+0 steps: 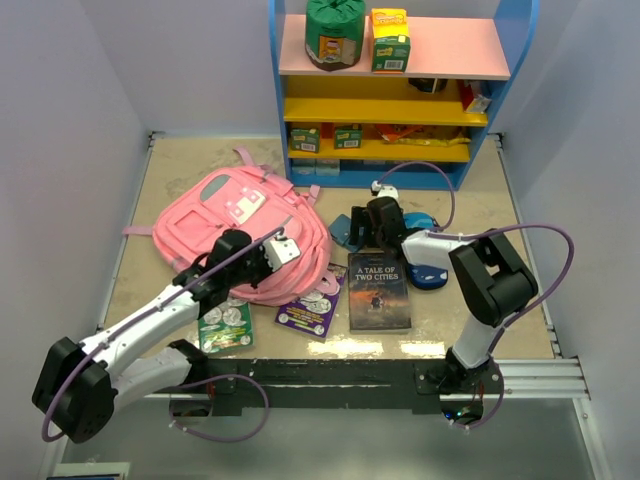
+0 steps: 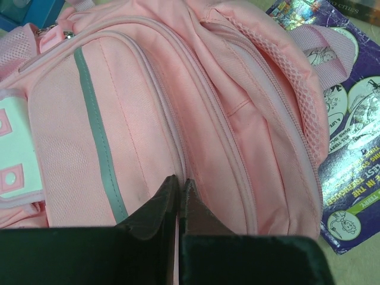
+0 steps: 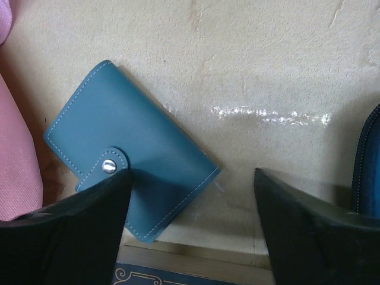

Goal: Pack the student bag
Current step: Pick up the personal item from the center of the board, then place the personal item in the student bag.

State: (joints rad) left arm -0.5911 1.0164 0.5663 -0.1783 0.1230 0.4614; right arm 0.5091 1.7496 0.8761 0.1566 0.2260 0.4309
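Note:
The pink student bag (image 1: 225, 225) lies on the table's left half, its top toward the centre. In the left wrist view the bag (image 2: 148, 95) fills the frame, with its grey stripe (image 2: 98, 136) and the closed main compartment to the right. My left gripper (image 1: 284, 249) sits at the bag's near right edge. It (image 2: 179, 181) is shut, tips pinched on the seam. My right gripper (image 1: 372, 226) is open and hovers just above a teal snap wallet (image 3: 119, 130). Its left finger (image 3: 89, 231) covers the wallet's corner.
A book, "A Tale of Two Cities" (image 1: 378, 291), lies near the centre. A dark-blue pencil case (image 1: 428, 270) lies right of it. A purple booklet (image 1: 312, 310) and a green one (image 1: 225, 325) lie by the bag. A blue shelf unit (image 1: 390, 90) stands at the back.

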